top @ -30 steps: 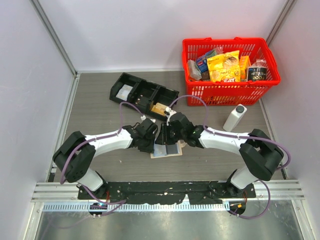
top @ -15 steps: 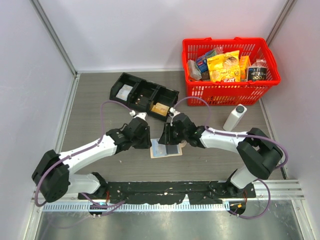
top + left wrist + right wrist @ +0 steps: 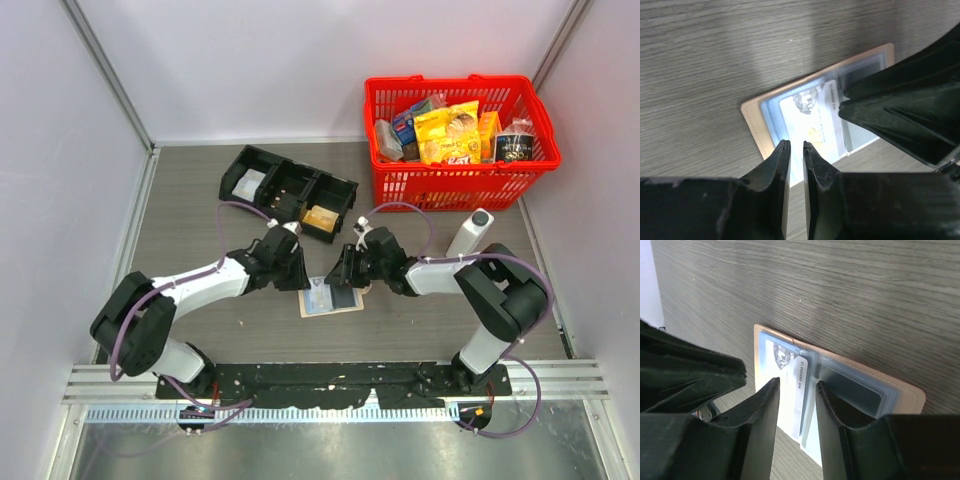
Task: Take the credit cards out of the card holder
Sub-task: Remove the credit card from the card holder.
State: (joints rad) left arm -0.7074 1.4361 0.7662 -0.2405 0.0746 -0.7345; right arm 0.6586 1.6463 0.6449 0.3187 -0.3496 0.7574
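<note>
At the left gripper point(image 3: 793, 146): parted by a thin slit only, nothing seen clamped in it. Poised at the left edge of the card holder point(image 3: 752, 120), tips over its tan rim and pale blue inner face; touching or just above, cannot tell. To the left of this gripper: a stretch of wood-grain table point(image 3: 190, 240) out to the side wall point(image 3: 60, 200).

Just right of those tips: the holder, lying open and flat on the table. On its inner face, a pale credit card point(image 3: 812, 117) with a yellowish mark, partly under a clear pocket. No other card made out for certain.

Close on the right, over the same holder: the right gripper point(image 3: 796, 387). Spread wider than the left one, pinching nothing. Tips down on either side of the card's printed number strip; contact with the card not clear. Between the two grippers, only a narrow gap above the holder's middle.

Beyond both grippers, near but apart: a black tray point(image 3: 290, 190), with a tan-orange packet point(image 3: 320, 217) in the compartment nearest them. To the right of the right gripper, apart: a white bottle point(image 3: 468, 236), upright. Farther beyond it, well apart: a red basket point(image 3: 450, 190) filled with packets. On the near side of the holder: table back to the arm bases.
</note>
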